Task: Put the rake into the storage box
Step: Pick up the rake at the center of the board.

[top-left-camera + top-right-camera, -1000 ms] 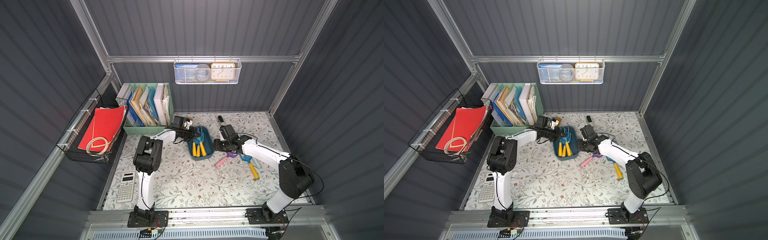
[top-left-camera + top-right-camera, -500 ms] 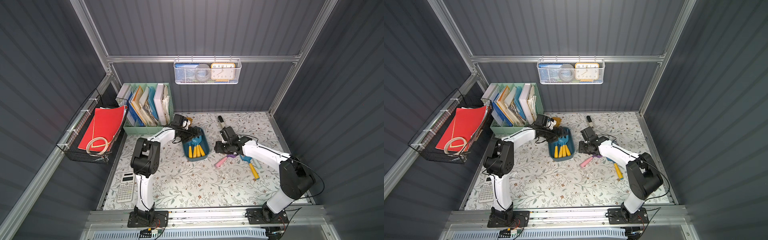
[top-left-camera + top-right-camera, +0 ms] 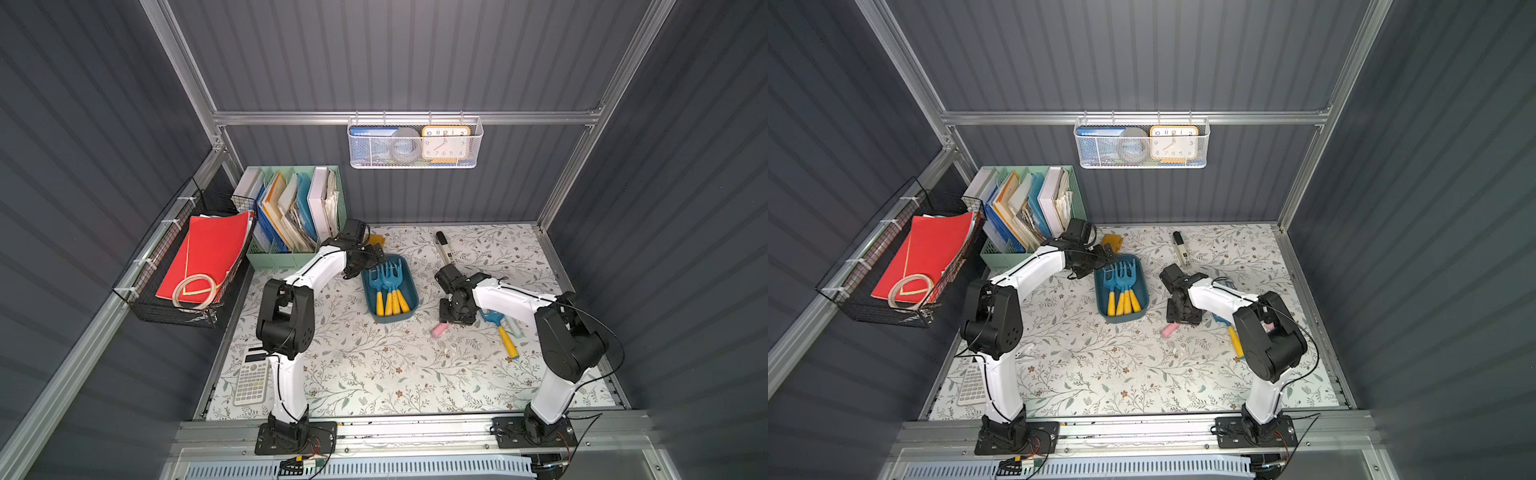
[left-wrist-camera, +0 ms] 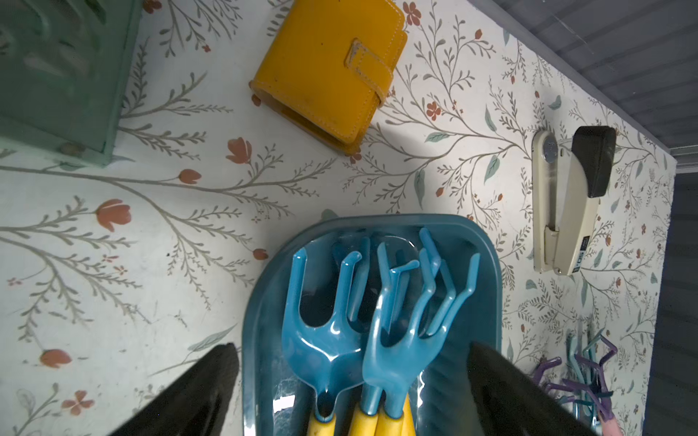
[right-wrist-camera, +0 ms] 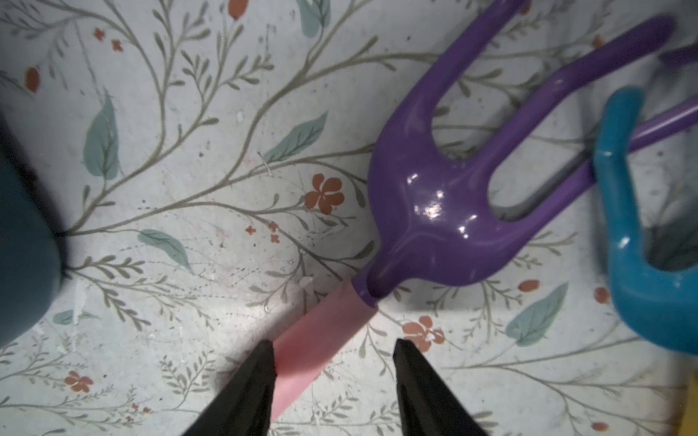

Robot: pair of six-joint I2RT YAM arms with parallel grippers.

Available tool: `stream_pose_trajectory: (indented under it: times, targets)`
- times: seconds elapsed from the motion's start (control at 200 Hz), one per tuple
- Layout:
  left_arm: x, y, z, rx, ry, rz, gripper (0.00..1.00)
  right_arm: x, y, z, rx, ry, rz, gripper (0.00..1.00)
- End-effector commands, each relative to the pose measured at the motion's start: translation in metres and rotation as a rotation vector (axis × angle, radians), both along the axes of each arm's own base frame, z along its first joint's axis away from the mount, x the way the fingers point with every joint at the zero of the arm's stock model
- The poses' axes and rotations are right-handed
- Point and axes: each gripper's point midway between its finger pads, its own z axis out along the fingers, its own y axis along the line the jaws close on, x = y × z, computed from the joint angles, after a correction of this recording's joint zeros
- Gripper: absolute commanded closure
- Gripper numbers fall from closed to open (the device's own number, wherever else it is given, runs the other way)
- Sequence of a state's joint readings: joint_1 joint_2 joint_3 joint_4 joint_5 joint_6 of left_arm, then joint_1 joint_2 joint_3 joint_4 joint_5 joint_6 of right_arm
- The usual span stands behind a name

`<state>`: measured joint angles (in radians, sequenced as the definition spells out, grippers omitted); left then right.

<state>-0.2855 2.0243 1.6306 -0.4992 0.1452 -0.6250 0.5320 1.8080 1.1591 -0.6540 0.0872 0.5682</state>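
Note:
The storage box (image 3: 368,286) (image 3: 1100,286) (image 4: 253,321) is a dark teal tray in mid-table. Blue rakes with yellow handles (image 3: 390,291) (image 3: 1121,291) (image 4: 400,355) lie in it. My left gripper (image 3: 368,259) (image 3: 1100,257) (image 4: 352,344) hangs open over the box's far end, its jaws wide apart and holding nothing. A purple rake (image 5: 434,196) with a pink handle (image 3: 439,330) (image 3: 1169,330) (image 5: 321,339) lies on the table to the right of the box. My right gripper (image 3: 455,318) (image 3: 1183,318) (image 5: 333,342) is open astride that handle, one finger beside it, a gap at the other.
A blue-headed tool with a yellow handle (image 3: 505,336) (image 3: 1234,338) lies right of the purple rake. A stapler (image 3: 444,247) (image 4: 566,204) and a yellow wallet (image 3: 376,240) (image 4: 328,71) sit at the back. The mint file organizer (image 3: 291,216), the black wire basket (image 3: 195,266) and the calculator (image 3: 251,378) are on the left.
My left gripper has opened and let go of a rake, which now lies in the box. The right gripper has come forward and down over the pink handle.

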Motion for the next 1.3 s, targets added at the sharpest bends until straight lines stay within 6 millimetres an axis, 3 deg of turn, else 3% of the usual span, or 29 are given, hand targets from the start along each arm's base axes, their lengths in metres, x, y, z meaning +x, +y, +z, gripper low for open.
stream_pose_trajectory:
  times: [0.0,0.255,0.295,0.37,0.48,0.595,0.771,0.906,1.136,1.296]
  targets:
    - [-0.008,-0.001,0.004,0.001,-0.003,-0.021,0.00,-0.010,-0.005,-0.015,-0.032,0.073,-0.011,0.46]
    - [-0.018,-0.012,0.001,-0.028,0.013,-0.124,0.00,-0.007,-0.008,-0.022,-0.016,0.062,-0.021,0.57]
    - [-0.020,-0.013,0.002,-0.029,0.010,-0.140,0.00,-0.006,-0.010,-0.023,-0.003,0.060,-0.030,0.64]
    - [-0.021,-0.023,0.005,-0.074,-0.008,-0.185,0.00,-0.005,-0.009,-0.025,0.039,0.060,-0.043,0.88]
    - [-0.022,-0.044,0.013,-0.166,-0.032,-0.284,0.00,0.001,-0.001,-0.022,0.113,0.057,-0.035,1.00]
    - [-0.031,-0.064,0.025,-0.269,-0.053,-0.404,0.00,0.020,0.012,0.001,0.224,-0.010,-0.023,1.00]
    - [-0.044,-0.081,0.048,-0.393,-0.094,-0.541,0.00,0.059,0.054,0.078,0.640,-0.195,0.019,0.99]
    - [-0.048,-0.081,0.057,-0.457,-0.095,-0.578,0.00,0.070,0.062,0.122,0.790,-0.300,0.066,0.97]
    - [-0.054,-0.084,0.078,-0.568,-0.152,-0.623,0.00,0.068,0.070,0.150,0.944,-0.359,0.121,0.93]
    - [-0.079,-0.092,0.102,-0.723,-0.141,-0.771,0.00,0.079,0.073,0.159,1.023,-0.394,0.100,0.92]
